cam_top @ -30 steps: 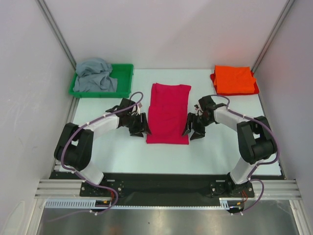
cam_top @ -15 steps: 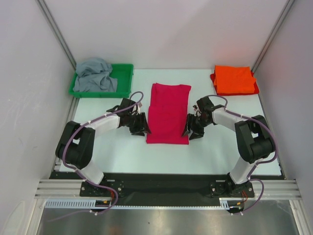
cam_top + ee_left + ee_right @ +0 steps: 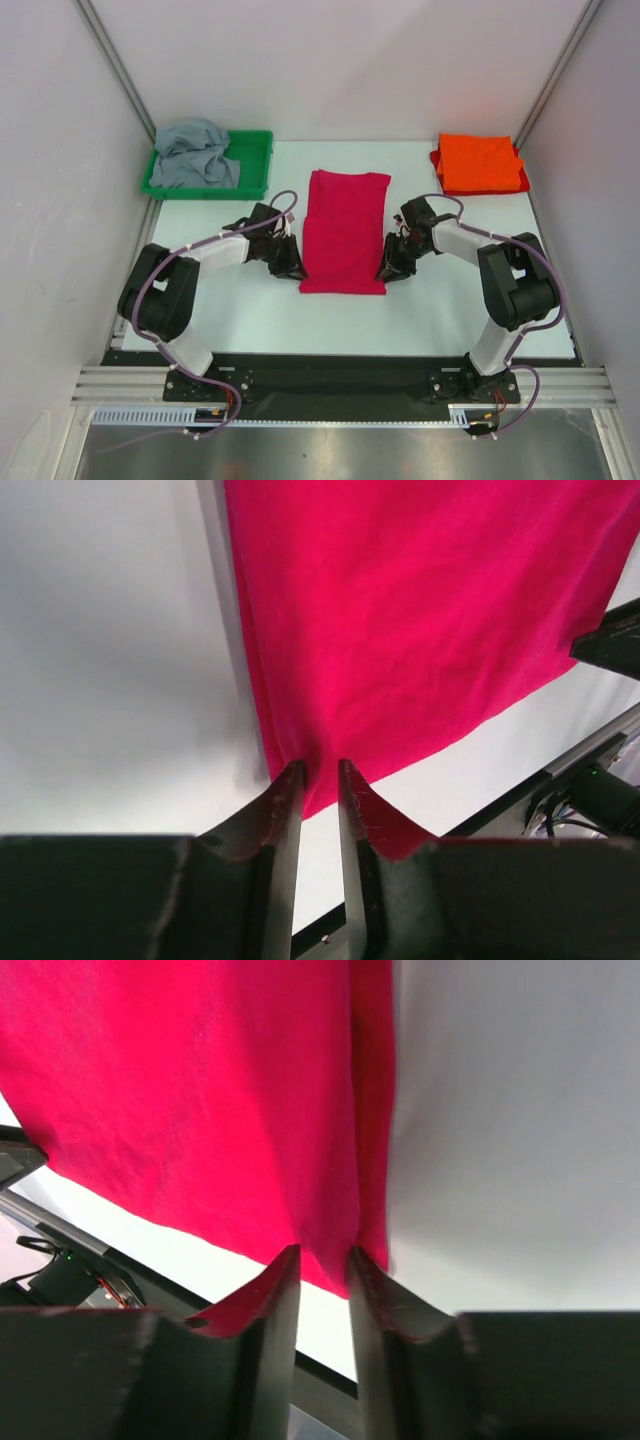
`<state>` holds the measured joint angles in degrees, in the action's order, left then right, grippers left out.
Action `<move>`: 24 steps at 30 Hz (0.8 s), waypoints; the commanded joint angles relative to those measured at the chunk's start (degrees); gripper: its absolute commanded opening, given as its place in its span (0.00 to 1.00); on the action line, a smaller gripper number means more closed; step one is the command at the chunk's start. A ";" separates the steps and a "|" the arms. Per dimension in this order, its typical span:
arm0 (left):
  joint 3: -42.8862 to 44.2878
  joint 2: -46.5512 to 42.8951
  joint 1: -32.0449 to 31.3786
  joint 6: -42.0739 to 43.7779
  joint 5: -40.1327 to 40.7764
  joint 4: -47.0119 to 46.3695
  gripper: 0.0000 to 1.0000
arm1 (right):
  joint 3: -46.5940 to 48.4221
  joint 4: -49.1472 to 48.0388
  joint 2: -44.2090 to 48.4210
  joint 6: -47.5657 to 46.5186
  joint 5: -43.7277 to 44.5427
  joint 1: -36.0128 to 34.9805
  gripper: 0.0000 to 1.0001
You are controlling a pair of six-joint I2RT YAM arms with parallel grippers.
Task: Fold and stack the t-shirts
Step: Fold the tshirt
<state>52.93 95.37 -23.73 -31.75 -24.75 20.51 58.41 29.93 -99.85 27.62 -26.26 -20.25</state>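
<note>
The crimson-pink t-shirt [image 3: 345, 235] lies on the white table as a long folded rectangle, collar end away from me. My left gripper [image 3: 293, 268] is at its near left corner, and in the left wrist view [image 3: 321, 770] the jaws are drawn in on a pinch of the crimson cloth [image 3: 420, 610]. At the near right corner my right gripper [image 3: 390, 268] does the same, the hem [image 3: 200, 1090] gathered between its tips [image 3: 323, 1253]. The orange t-shirt [image 3: 480, 163] lies folded at the back right. The grey t-shirt [image 3: 195, 160] is crumpled in the tray.
A green plastic tray [image 3: 255, 150] stands at the back left corner of the table [image 3: 240, 310]. Grey walls and slanted metal posts close in both sides. The black base rail runs along the near edge.
Both grippers have stayed at the near corners of the crimson shirt, and their jaws have narrowed from wide open to pinching the hem.
</note>
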 commanded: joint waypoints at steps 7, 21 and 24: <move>-1.86 -0.80 -0.44 0.02 -0.65 -1.18 0.02 | 0.74 -1.19 0.89 0.86 -0.28 -0.49 0.15; -4.14 -6.34 -1.50 0.72 2.43 2.42 0.00 | -8.05 -2.34 8.80 4.11 0.86 -2.34 0.00; -5.55 -7.39 -2.64 0.55 2.16 1.81 0.00 | -8.93 -2.60 9.06 4.02 1.21 -2.25 0.00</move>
<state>48.71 90.83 -25.06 -31.90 -22.81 21.78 50.43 28.25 -92.44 31.00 -25.74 -22.39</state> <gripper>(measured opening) 0.009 0.012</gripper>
